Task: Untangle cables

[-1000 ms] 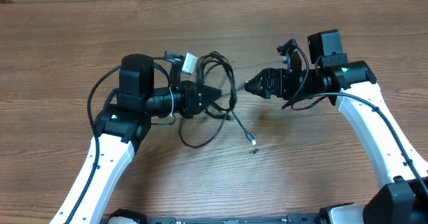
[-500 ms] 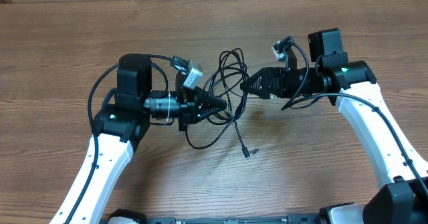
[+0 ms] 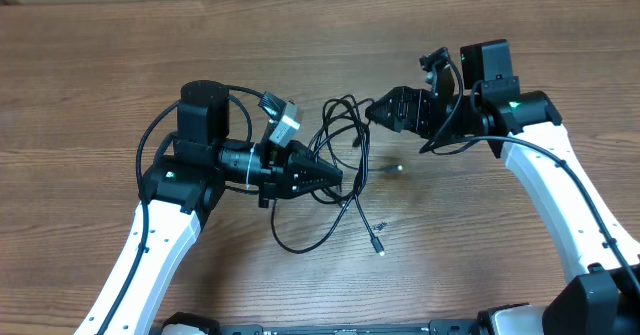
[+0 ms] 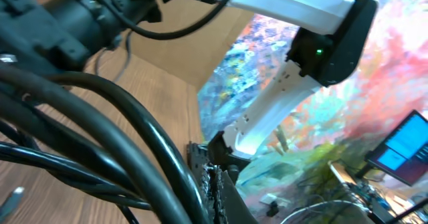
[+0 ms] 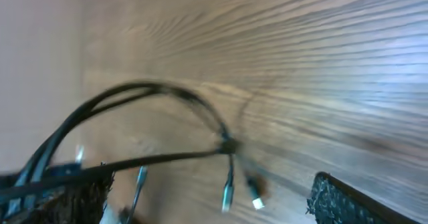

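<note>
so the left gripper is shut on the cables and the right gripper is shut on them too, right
Not quite: the right gripper is open, not shut on the cables; the right wrist view shows its jaws standing wide apart. The left gripper is shut on them, as you say.

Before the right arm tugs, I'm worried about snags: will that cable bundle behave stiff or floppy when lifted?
Probably floppy: the cables curve in loose loops out of the left gripper, one strand trailing to a plug end. Likely light, being thin strands. The loops cross one another, so a tug may tighten them rather than free them.
</note>
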Robot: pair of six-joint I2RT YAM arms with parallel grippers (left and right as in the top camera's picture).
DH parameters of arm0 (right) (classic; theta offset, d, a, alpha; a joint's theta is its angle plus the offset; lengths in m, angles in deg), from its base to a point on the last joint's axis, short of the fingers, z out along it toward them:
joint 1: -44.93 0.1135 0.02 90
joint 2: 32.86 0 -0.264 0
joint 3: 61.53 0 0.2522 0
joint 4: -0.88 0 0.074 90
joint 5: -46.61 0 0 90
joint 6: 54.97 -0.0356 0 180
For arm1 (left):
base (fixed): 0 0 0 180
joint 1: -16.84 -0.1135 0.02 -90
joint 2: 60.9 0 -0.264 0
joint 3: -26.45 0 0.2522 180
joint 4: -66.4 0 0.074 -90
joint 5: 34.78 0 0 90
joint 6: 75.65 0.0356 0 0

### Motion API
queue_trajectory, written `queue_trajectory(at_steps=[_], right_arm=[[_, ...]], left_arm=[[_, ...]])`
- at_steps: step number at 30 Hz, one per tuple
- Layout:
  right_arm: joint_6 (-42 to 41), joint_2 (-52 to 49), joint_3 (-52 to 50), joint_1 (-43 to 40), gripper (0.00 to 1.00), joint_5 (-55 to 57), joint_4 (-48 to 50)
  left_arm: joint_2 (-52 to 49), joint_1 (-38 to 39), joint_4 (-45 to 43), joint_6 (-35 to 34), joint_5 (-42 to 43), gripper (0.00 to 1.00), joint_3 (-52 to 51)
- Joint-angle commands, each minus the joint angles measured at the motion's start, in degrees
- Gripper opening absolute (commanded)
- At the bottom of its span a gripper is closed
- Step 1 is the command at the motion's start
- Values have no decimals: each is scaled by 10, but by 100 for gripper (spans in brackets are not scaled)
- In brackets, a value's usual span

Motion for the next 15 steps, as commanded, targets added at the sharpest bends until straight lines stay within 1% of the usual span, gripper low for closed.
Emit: queue_trajectory(at_steps=[1,5,8,11,13,15], right_arm=[[-34,2,2,-3,96,83,7],[-34,2,2,-3,96,130,6],[-36,2,2,-3,96,189,1],[-70,2,2,-7,99,211,-15],[-76,2,3,-10,100,196,-31],[-67,4,3,-14,100,154,-45]], left_arm=[[10,2,-3,21,46,4,5],[10,2,-3,21,46,4,5],[10,1,-2,21,45,4,5],[10,1,-2,21,33,4,5],[10,0,0,17,-11,4,5],[10,0,14,19,-65,4,5]])
